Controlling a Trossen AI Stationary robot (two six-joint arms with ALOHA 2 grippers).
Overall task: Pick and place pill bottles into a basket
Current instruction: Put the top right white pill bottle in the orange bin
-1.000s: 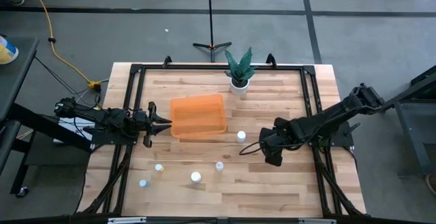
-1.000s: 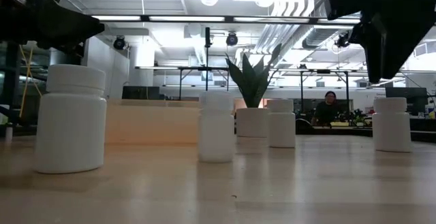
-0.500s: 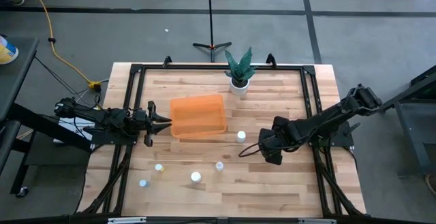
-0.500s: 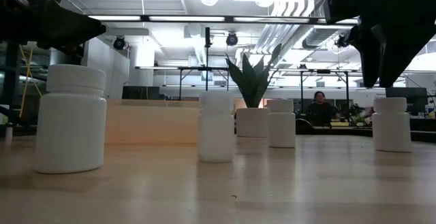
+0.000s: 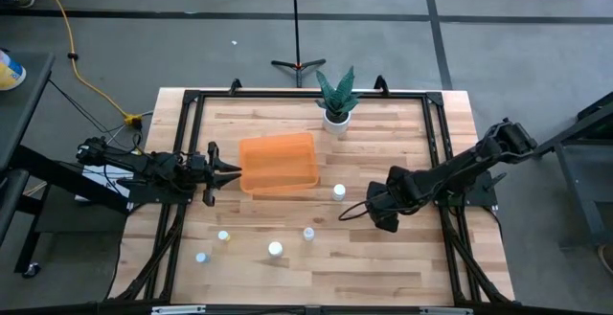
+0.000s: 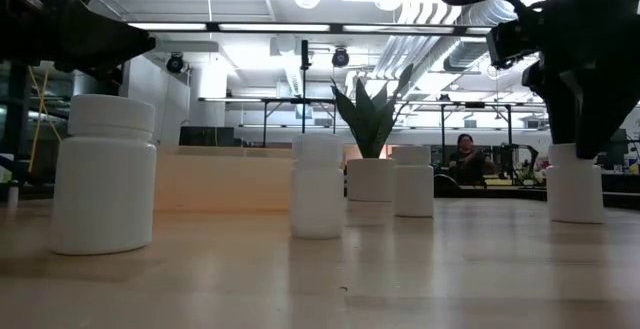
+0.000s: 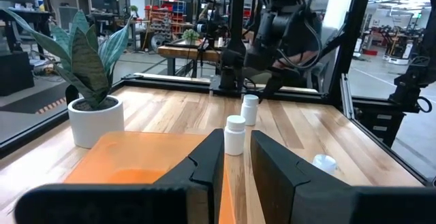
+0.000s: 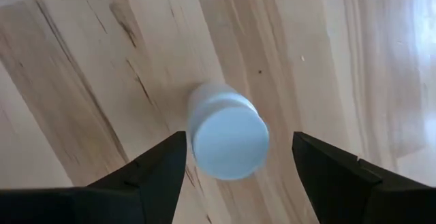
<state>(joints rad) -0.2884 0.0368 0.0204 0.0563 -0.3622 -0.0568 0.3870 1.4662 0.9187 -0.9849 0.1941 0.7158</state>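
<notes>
1. Basket [image 5: 278,163]: shallow orange bin on the wooden counter [image 5: 383,267], no bottle visible inside it in the high view.
2. Plant pot [image 5: 335,118]: white, with green leaves, just beyond the basket's far right corner.
3. Pill bottles: one [image 5: 339,191] stands just off the basket's near right corner; four more [image 5: 275,249] stand apart on the counter in front of the basket; a sixth [image 8: 226,137] stands upright farther right of the basket, under the right claw.
4. Right claw [image 8: 238,163]: fingers apart, poised directly above that sixth bottle's white cap, one finger to each side, not touching it.
5. Left claw [image 7: 236,157]: waits just beside the basket's left wall, its fingers slightly apart, holding nothing.
</notes>
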